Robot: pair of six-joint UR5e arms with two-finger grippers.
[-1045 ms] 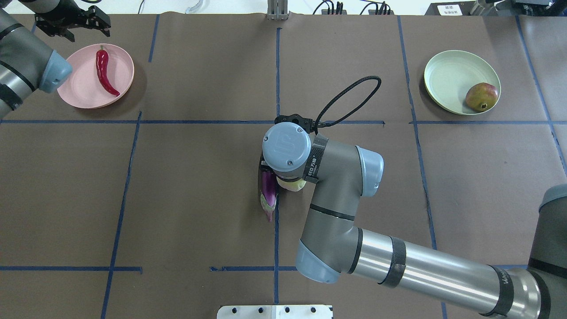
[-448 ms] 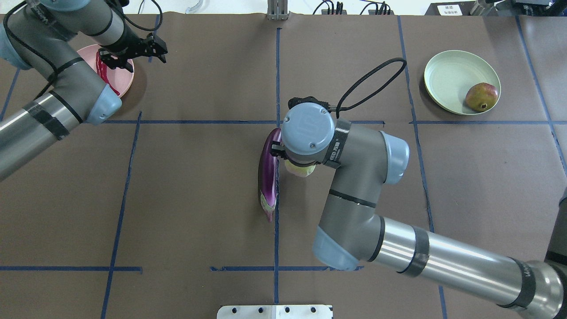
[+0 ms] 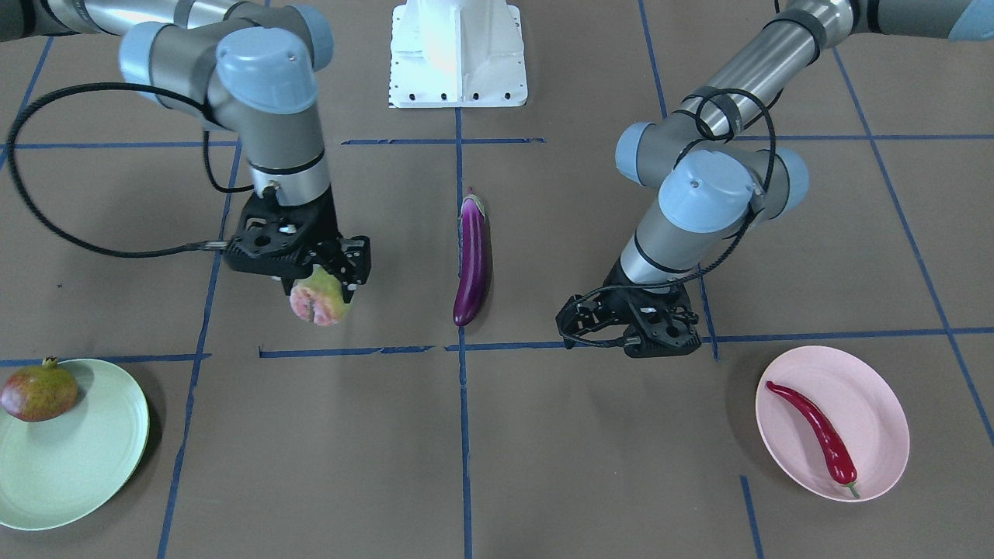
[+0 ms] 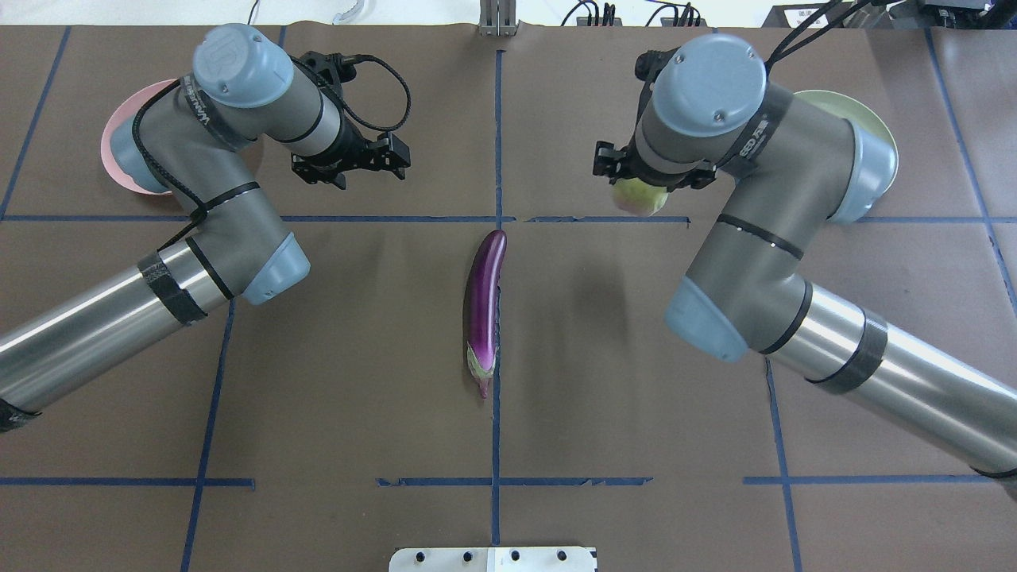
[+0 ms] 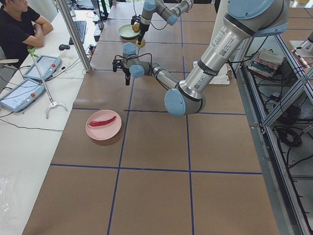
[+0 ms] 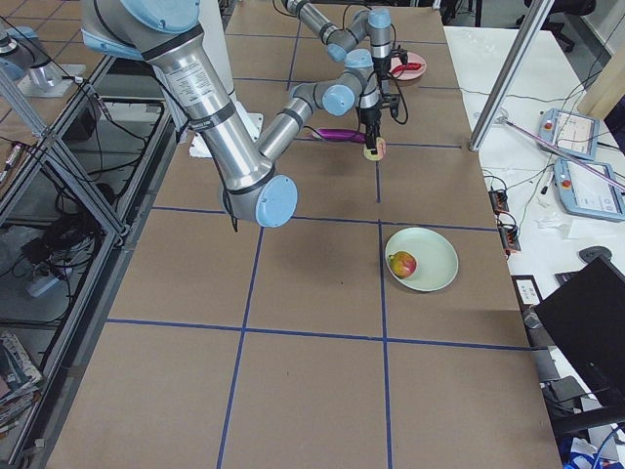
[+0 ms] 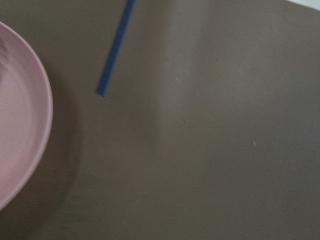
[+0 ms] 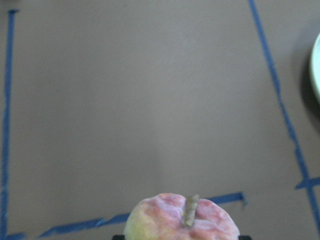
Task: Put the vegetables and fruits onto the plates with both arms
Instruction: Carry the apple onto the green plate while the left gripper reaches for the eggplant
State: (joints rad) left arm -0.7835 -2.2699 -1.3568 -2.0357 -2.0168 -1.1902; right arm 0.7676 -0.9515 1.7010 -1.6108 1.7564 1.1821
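A purple eggplant (image 4: 485, 306) lies on the table's centre line, also in the front view (image 3: 472, 260). My right gripper (image 3: 322, 291) is shut on the pale green-pink peach (image 3: 317, 301) and holds it above the table, between the eggplant and the green plate (image 3: 70, 466). The peach also shows in the overhead view (image 4: 636, 199) and the right wrist view (image 8: 182, 220). A pomegranate (image 3: 39, 392) sits on the green plate. A red chili (image 3: 815, 431) lies on the pink plate (image 3: 870, 404). My left gripper (image 3: 627, 335) is open and empty, between the pink plate and the eggplant.
The brown table cover has blue tape lines (image 4: 496, 127). The white base block (image 3: 458, 54) stands at the robot's side. In the overhead view my arms hide most of the pink plate (image 4: 115, 119) and green plate (image 4: 870, 115). An operator (image 5: 19, 24) sits beyond the table's far edge.
My right gripper has carried the peach up from beside the eggplant toward the green plate. My left gripper has moved from the pink plate toward the table's middle. The eggplant has not moved.
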